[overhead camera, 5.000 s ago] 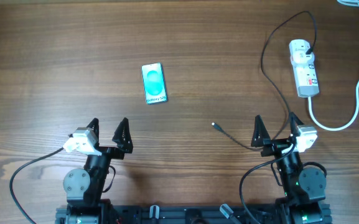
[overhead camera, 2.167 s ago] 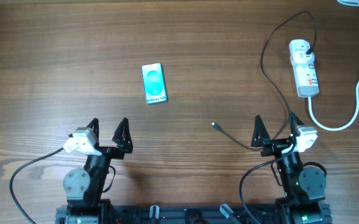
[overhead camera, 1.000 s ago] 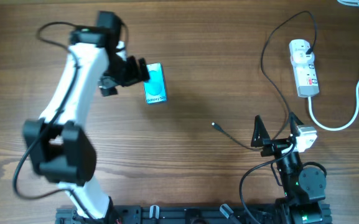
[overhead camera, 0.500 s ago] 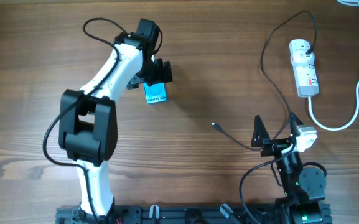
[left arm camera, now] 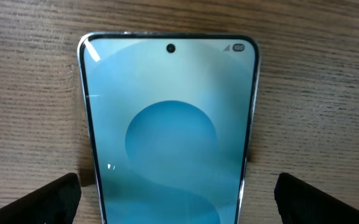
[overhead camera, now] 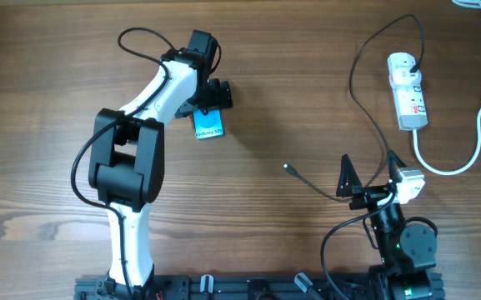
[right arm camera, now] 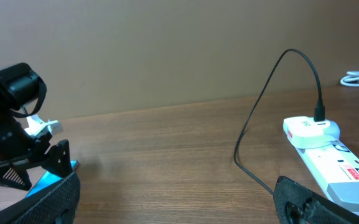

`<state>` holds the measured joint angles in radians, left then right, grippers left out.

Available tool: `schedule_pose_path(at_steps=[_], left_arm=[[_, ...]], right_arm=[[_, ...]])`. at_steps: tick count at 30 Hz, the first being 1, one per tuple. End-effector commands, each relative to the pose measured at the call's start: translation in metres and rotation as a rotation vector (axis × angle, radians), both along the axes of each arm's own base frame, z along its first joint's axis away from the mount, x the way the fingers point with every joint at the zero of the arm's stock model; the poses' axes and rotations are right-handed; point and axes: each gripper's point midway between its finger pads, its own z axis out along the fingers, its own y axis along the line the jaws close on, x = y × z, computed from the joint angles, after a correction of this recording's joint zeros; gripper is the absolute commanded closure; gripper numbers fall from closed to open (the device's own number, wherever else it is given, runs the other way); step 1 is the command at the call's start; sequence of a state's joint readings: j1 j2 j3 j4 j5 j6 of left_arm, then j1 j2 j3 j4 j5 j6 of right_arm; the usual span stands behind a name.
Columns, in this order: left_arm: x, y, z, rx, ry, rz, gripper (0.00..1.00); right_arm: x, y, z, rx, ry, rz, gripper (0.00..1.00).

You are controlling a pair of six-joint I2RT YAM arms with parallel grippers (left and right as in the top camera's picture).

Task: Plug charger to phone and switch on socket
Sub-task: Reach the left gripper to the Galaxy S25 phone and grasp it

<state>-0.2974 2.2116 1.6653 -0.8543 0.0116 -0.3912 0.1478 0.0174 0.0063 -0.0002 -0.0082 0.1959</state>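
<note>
Barely started tbh: left jaws hang wide open over the phone point(left arm camera: 170, 137), right jaws open and idle, charger's phone end loose on the worktop point(overhead camera: 48, 92), socket point(overhead camera: 408, 96) untouched.

Wood table point(overhead camera: 48, 67) w/ phone point(overhead camera: 209, 127), charger point(overhead camera: 289, 169), socket point(overhead camera: 408, 102)

phone point(left arm camera: 170, 143): glossy glass | table point(overhead camera: 307, 83): matt wood grain | socket point(overhead camera: 408, 96): probably plastic
</note>
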Motion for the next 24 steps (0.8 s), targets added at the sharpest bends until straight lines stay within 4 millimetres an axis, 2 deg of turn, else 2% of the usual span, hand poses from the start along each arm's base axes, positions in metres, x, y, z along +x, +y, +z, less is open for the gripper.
schedule_pose_path(at_steps=[1, 4, 8, 9, 10, 14, 16, 17, 18, 19, 22, 24], left_arm=[[-0.011, 0.005, -0.022, 0.026, 0.050, 0.029, 0.00], [-0.015, 0.007, -0.036, 0.034, 0.077, 0.037, 0.01], [-0.016, 0.007, -0.036, 0.035, 0.082, 0.031, 0.07], [-0.016, 0.007, -0.036, 0.038, 0.080, 0.010, 0.15], [-0.016, 0.007, -0.036, 0.038, 0.080, 0.006, 0.18], [-0.018, 0.007, -0.036, 0.041, 0.086, 0.004, 0.18], [-0.013, 0.005, -0.035, 0.037, 0.066, -0.023, 0.12], [-0.011, 0.005, -0.035, 0.035, 0.057, -0.025, 0.09], [-0.011, 0.005, -0.035, 0.034, 0.056, -0.025, 0.09], [-0.010, 0.005, -0.035, 0.036, 0.054, -0.024, 0.08], [0.000, 0.010, -0.034, 0.068, 0.008, -0.016, 0.03], [0.004, 0.009, -0.033, 0.065, -0.009, -0.014, 0.03]], right_arm=[[-0.001, 0.004, 0.001, -0.009, -0.008, 0.021, 0.01], [-0.001, 0.004, 0.001, -0.009, -0.008, 0.021, 0.00], [-0.001, 0.004, 0.001, -0.009, -0.008, 0.021, 0.00], [0.000, 0.001, 0.002, -0.026, -0.012, 0.007, 0.00], [0.001, -0.006, 0.003, -0.084, -0.025, -0.034, 0.00], [0.001, -0.010, 0.005, -0.166, -0.043, -0.059, 0.00], [-0.003, 0.005, 0.032, -0.026, -0.138, 0.029, 0.00], [-0.005, 0.005, 0.044, 0.099, -0.168, 0.038, 0.00], [-0.006, 0.005, 0.052, 0.294, -0.164, 0.055, 0.00], [-0.006, 0.003, 0.053, 0.380, -0.155, 0.054, 0.00], [-0.006, 0.004, 0.052, 0.381, -0.151, 0.062, 0.00], [-0.006, 0.009, 0.048, 0.376, -0.126, 0.084, 0.00]])
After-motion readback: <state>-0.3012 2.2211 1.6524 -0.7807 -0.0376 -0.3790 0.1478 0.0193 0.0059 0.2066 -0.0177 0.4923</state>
